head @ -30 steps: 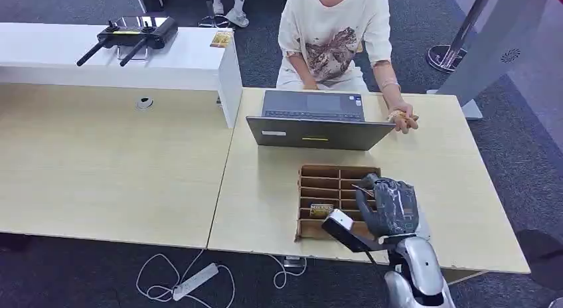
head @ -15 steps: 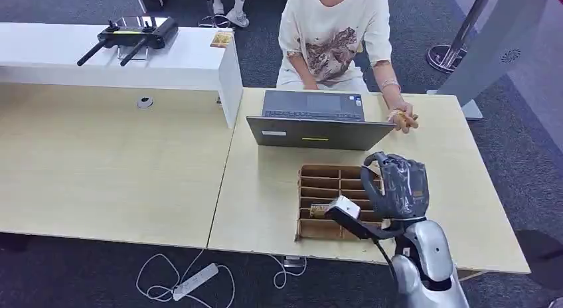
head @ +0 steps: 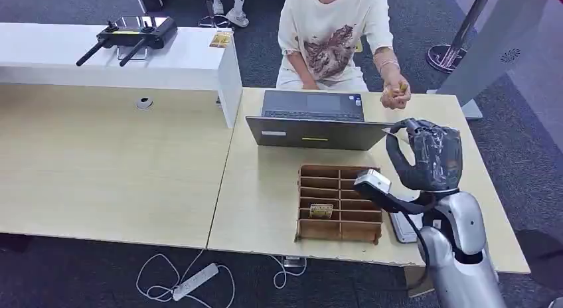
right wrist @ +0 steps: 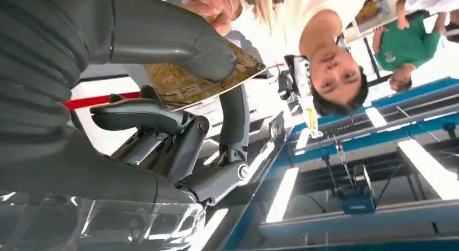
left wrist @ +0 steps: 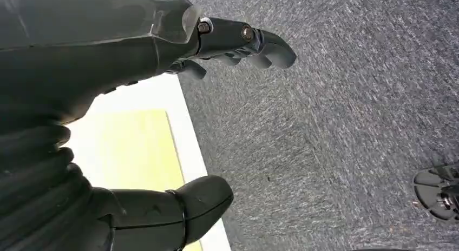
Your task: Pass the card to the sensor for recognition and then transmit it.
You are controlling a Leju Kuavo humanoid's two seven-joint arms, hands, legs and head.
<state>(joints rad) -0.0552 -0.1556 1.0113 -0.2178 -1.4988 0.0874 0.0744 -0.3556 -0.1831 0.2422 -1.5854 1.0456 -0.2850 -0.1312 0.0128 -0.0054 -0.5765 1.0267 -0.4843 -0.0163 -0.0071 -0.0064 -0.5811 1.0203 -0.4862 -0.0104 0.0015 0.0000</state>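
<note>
My right hand is raised above the desk, just right of the laptop. In the right wrist view it pinches a yellowish patterned card between the thumb and the fingers. A person in a pale shirt sits behind the laptop, with one hand lifted above the desk a little beyond my hand, holding something small and yellow. A flat grey device lies on the desk right of the cardboard divider box, partly behind my forearm. My left hand hangs over grey carpet, fingers apart and holding nothing.
Another card stands in a slot of the divider box. A white counter at the back left carries a black controller. A power strip and cables lie on the floor in front of the desk.
My right hand has risen from over the divider box and moved up and right towards the person. The person's hand has lifted off the desk by the laptop's corner.
</note>
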